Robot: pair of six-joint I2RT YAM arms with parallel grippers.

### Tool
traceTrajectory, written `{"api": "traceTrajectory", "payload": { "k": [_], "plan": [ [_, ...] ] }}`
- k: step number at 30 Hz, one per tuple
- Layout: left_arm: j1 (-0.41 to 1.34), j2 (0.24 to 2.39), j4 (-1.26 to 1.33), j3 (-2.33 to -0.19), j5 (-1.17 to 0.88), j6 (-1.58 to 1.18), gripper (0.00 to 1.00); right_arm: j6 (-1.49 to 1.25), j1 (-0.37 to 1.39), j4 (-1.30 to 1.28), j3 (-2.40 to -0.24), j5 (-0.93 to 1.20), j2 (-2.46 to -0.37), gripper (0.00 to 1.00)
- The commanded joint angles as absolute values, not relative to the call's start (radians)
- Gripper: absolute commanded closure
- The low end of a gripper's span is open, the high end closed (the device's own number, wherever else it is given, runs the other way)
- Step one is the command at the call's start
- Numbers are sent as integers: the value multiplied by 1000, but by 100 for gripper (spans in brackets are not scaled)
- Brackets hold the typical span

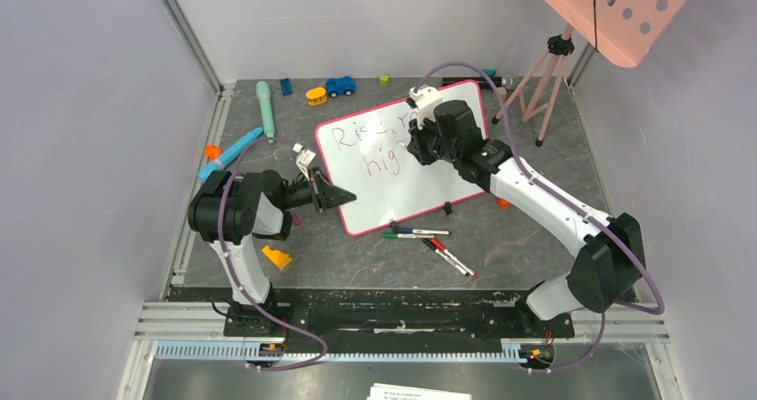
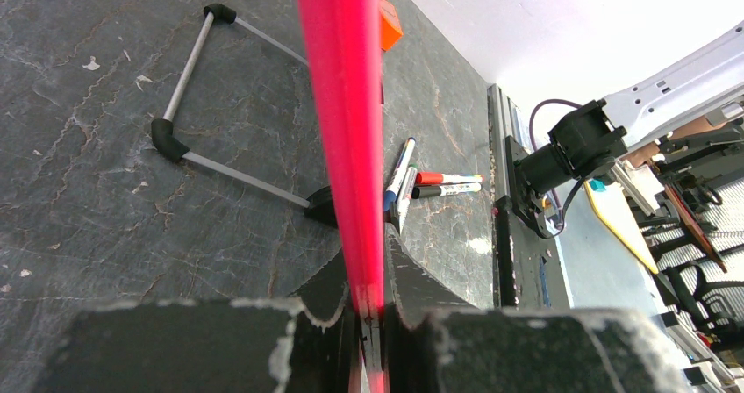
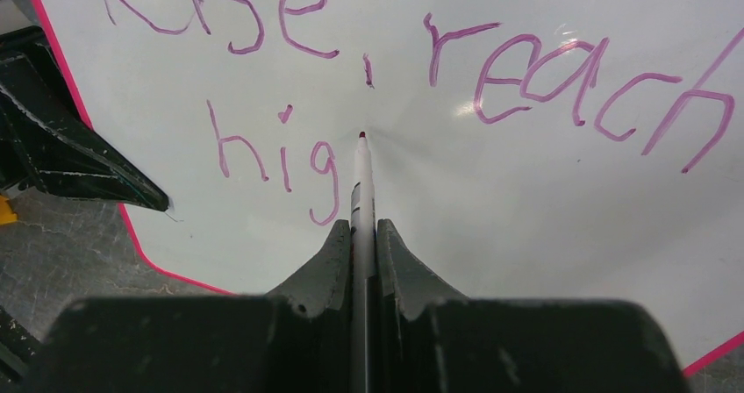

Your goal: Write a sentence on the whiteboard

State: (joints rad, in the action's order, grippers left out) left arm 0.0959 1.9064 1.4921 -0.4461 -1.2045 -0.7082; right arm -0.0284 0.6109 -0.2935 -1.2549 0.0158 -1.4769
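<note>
**Second line half written: "hig" down, the ending to come**

Pinched tight between the fingers of the right gripper (image 3: pixel 364 228): a marker (image 3: pixel 361 178), tip pressed to the whiteboard (image 3: pixel 544 209) just right of the "g". Above the tip, the sentence (image 3: pixel 491 68) in purplish-pink ink: "Rise reach" across the top line, with a comma between the words, and "hig" below. Probably "higher", so three letters left, then lifting off.

Over on the left gripper (image 2: pixel 373 279), fingers clamped on the board's pink-red rim, seemingly steadying it against the pen's push. Board out in the middle of the table (image 1: pixel 536 230), between the two arms. Spare markers (image 1: pixel 420 233) lying just off its near edge, untouched.
</note>
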Motion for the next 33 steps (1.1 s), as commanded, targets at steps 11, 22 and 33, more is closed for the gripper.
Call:
{"api": "traceTrajectory", "payload": {
  "k": [11, 22, 33],
  "plan": [
    [112, 1900, 1557, -440, -1286, -581, 93, -17, 609, -264, -1319, -40, -1516, 100],
    [112, 1901, 1557, -440, -1286, -580, 93, -44, 609, -264, -1242, -40, -1490, 100],
    [113, 1901, 1557, -439, -1286, -580, 93, -61, 609, -264, -1124, -35, -1429, 100]
  ]
}}
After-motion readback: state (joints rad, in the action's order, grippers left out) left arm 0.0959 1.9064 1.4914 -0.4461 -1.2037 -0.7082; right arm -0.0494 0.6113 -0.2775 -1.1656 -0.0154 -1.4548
